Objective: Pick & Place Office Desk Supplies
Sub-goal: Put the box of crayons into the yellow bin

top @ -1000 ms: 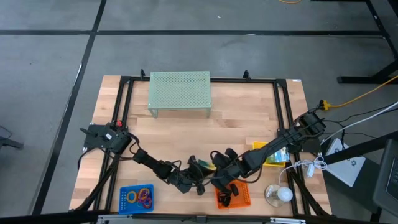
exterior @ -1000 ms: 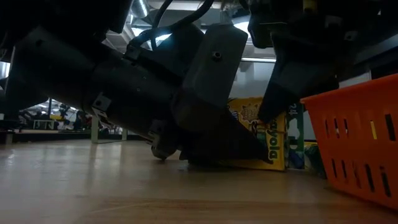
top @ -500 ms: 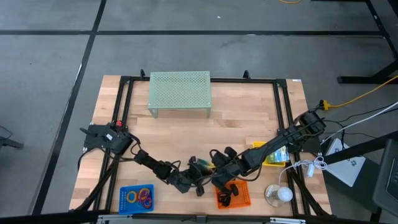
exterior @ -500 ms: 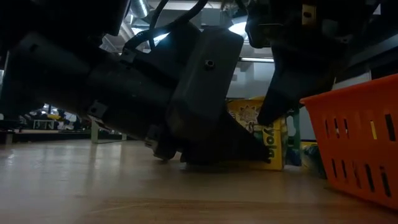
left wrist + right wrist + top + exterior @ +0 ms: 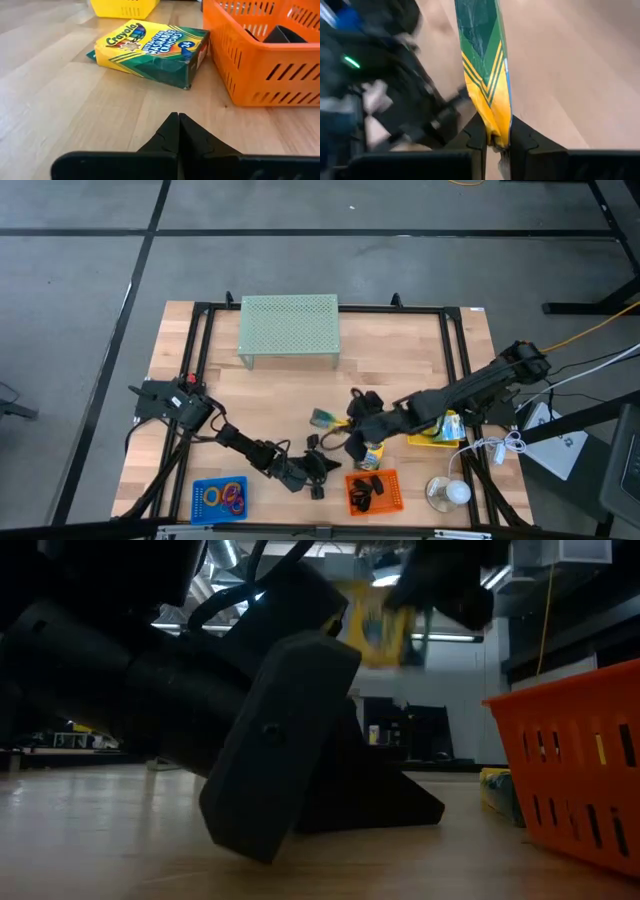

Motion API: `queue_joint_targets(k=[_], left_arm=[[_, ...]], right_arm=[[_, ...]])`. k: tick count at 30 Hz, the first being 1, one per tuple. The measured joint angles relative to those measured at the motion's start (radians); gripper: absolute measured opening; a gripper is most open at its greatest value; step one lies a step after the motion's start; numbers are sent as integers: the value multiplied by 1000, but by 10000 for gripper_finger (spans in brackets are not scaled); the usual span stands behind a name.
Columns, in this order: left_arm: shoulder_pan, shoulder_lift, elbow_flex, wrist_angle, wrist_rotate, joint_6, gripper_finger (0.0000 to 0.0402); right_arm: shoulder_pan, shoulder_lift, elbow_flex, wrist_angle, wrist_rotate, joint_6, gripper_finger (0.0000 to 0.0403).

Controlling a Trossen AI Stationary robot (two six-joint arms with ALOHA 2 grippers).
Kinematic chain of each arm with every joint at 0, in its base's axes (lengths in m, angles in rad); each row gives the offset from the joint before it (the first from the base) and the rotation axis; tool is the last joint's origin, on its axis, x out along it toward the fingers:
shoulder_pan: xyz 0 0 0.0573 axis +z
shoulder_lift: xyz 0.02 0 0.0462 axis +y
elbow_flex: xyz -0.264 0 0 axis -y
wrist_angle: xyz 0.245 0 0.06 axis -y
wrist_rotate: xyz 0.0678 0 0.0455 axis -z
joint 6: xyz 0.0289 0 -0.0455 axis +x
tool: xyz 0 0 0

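My right gripper clamps a crayon box mid-frame, lifted; my left gripper rests shut, empty, lower centre.

The high view looks straight down from well above, taking in the whole wooden surface and the grey floor around it. The low view sits at surface height at the 6 o'clock edge, facing 12 o'clock into the room, very near a dark arm. The orange basket at its 3 o'clock side is the one the high view shows near 6 o'clock. The left wrist view looks low along the surface, close to a crayon box lying flat beside that basket. The right wrist view looks down at another crayon box held in its claw, close up.
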Motion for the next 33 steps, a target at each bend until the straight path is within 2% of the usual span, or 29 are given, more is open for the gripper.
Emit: queue_joint_targets(k=[5, 7, 13, 18, 24, 27, 33], left_arm=[[-4, -1, 0, -26, 62, 16, 3], [-5, -1, 0, -27, 77, 26, 2], [-4, -2, 1, -36, 217, 81, 3], [-3, -3, 1, -32, 314, 149, 2], [-3, -3, 2, -32, 355, 176, 3], [-3, -3, 2, -30, 394, 200, 2], [3, -11, 2, -31, 440, 204, 3]], right_arm=[[-25, -81, 41, -59, -7, 3, 37], [-45, -93, 82, -145, -51, 25, 37], [-129, -94, 272, -559, -234, 163, 37], [-202, -95, 457, -897, -437, 334, 37], [-253, -95, 565, -1180, -708, 619, 37], [-259, -95, 554, -1191, -873, 738, 37], [-285, -87, 491, -1194, -1025, 833, 37]])
